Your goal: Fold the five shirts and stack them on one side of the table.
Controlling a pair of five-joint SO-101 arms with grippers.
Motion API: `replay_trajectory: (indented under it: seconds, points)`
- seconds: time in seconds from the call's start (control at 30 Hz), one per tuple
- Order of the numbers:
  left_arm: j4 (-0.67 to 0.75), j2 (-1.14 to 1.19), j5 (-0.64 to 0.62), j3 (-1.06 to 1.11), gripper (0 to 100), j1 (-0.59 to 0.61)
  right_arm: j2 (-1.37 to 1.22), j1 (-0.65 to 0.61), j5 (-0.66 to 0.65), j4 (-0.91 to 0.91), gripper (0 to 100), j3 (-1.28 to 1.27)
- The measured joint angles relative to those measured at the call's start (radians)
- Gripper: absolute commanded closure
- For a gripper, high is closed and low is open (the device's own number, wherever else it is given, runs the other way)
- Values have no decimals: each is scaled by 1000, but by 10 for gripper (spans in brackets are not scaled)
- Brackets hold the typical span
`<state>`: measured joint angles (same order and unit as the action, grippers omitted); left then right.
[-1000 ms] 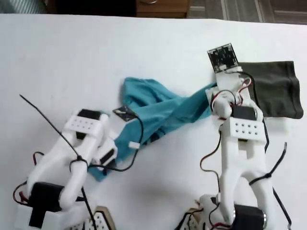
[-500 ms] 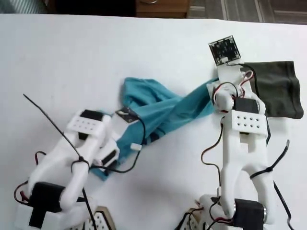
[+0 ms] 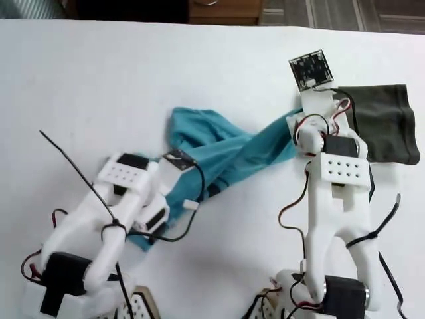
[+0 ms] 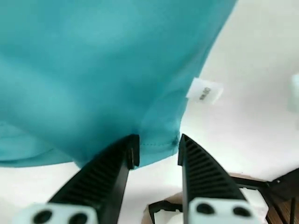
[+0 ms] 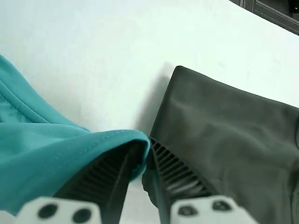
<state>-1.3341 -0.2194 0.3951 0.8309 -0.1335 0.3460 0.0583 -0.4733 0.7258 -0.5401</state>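
One folded dark olive fabric shirt (image 3: pixel 385 129) lies on the white bench (image 3: pixel 99 80), by the right arm. The crumpled teal fabric shirt (image 3: pixel 226 156) sprawls mid-bench, unfolded. The right end effector (image 5: pixel 147 154) is clamped on one corner, while the left end effector (image 4: pixel 156 149) is partly open, straddling the hem. Most of the folding likely remains.

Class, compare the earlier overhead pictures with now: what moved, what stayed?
The right gripper, shut on the teal shirt, edged toward the far side of the table, then held. The left gripper, open around the shirt's hem, slid slightly toward the right gripper. The dark folded shirt and the teal shirt's stretch between the arms stayed.
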Motion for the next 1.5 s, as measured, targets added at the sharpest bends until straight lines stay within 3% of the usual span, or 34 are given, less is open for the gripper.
replay_trajectory:
  seconds: [0.13,0.37,0.5,0.7,0.83,1.07,1.2,1.3,1.5]
  points:
    - [49,0,-48,0,842,20,0,0,0,0,978,0]
    - [57,0,-400,0,842,15,0,0,0,0,978,0]
    - [46,0,-482,18,842,-11,0,0,0,0,978,0]
    - [91,0,-493,72,845,-38,0,0,0,0,978,0]
    - [120,0,-493,75,990,-15,0,0,0,0,978,0]
    - [123,0,-493,71,975,44,0,0,0,0,978,0]
    - [117,0,-493,-14,975,95,0,-2,17,0,978,0]
    - [117,0,-485,-121,975,138,0,-31,121,14,978,0]
    - [103,9,-356,-342,975,227,0,-129,198,14,978,5]
